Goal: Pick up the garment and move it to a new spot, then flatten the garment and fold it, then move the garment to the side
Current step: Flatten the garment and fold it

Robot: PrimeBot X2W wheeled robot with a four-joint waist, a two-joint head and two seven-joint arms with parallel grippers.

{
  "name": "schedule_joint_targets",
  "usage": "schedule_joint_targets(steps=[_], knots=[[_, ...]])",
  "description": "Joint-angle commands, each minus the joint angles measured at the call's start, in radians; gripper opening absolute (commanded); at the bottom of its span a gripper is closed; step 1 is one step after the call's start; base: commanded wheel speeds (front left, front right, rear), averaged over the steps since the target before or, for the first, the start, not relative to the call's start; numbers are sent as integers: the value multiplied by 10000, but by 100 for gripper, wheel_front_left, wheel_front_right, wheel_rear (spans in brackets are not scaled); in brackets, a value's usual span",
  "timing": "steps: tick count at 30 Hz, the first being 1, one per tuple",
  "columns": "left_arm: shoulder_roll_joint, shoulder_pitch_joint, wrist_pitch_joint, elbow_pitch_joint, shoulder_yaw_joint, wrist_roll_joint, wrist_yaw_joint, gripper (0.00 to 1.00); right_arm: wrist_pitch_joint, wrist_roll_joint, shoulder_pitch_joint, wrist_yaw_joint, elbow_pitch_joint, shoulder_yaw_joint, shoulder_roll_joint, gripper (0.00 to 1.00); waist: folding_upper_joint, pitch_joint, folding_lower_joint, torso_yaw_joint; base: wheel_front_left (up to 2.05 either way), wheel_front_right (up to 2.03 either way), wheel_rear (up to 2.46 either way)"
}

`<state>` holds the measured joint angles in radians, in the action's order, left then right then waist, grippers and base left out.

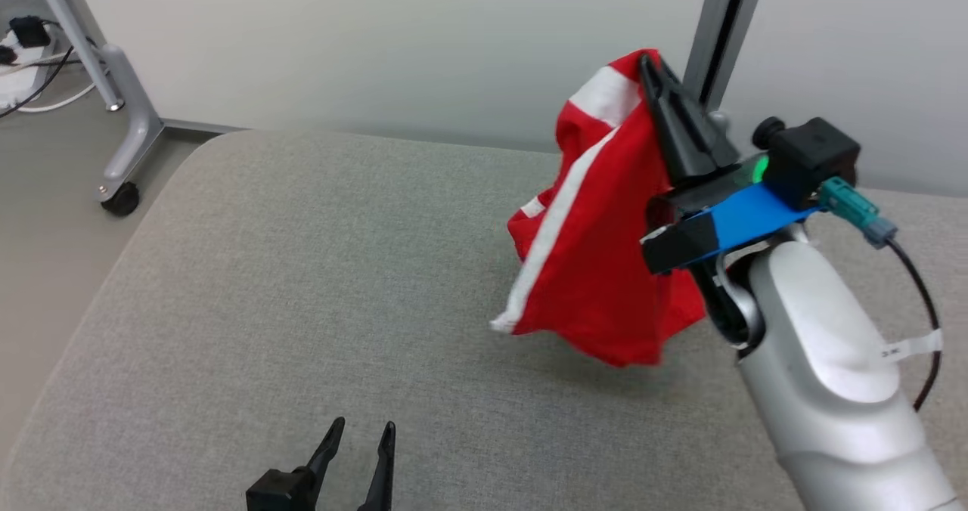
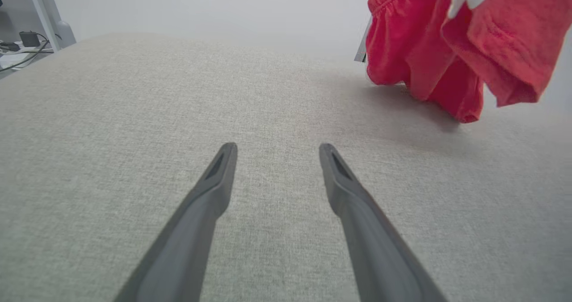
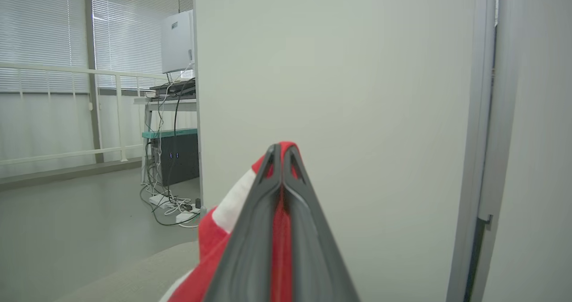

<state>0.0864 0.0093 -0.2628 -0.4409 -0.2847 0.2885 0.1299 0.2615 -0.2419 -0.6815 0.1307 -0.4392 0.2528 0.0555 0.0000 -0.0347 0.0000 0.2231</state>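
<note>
Spread and empty, the left gripper (image 1: 364, 422) hovers over grey woven padding (image 1: 265, 269). Its right gripper (image 1: 649, 59) pinches the red, white-striped cloth garment (image 1: 597, 254) aloft; the left wrist view shows a gathered waistband.

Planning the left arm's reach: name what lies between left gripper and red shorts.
Bare grey fabric surface between left gripper and red shorts; the head and left wrist views show it.

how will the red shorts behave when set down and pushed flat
Likely floppy: the red shorts hang in loose folds from the right gripper, so they should crumple on landing. Probably light: one pinched edge carries them. The woven grey surface may drag them when pushed.
</note>
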Motion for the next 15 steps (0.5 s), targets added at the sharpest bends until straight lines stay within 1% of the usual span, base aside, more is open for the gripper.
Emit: schedule_joint_targets(steps=[1,3,6,10,13,14,15], knots=[[-50,137,-25,64,-49,-90,12,100,46,320,-5,0,230,-528,466,0,0,250,0,-312,0,0,0],[-79,215,-25,93,-201,-88,12,100,-79,371,-367,2,322,-419,758,0,0,243,0,-345,0,0,0],[-84,225,-25,120,-343,-52,12,100,-422,226,-647,2,300,283,933,0,0,150,0,-287,0,0,0],[-17,127,-25,104,-527,48,12,100,-740,-55,-775,2,-329,1687,665,0,0,-29,0,-67,0,0,0],[45,-48,-25,78,-632,137,12,100,-778,-281,-516,2,-1229,2748,333,0,0,-195,0,176,0,0,0],[83,-95,-25,76,-662,175,12,100,-844,-429,-349,0,-1638,3039,234,5,0,-237,0,250,0,0,0],[123,-129,-25,61,-662,196,12,100,-960,-556,-190,0,-2050,3429,164,37,0,-269,0,321,0,0,0]])
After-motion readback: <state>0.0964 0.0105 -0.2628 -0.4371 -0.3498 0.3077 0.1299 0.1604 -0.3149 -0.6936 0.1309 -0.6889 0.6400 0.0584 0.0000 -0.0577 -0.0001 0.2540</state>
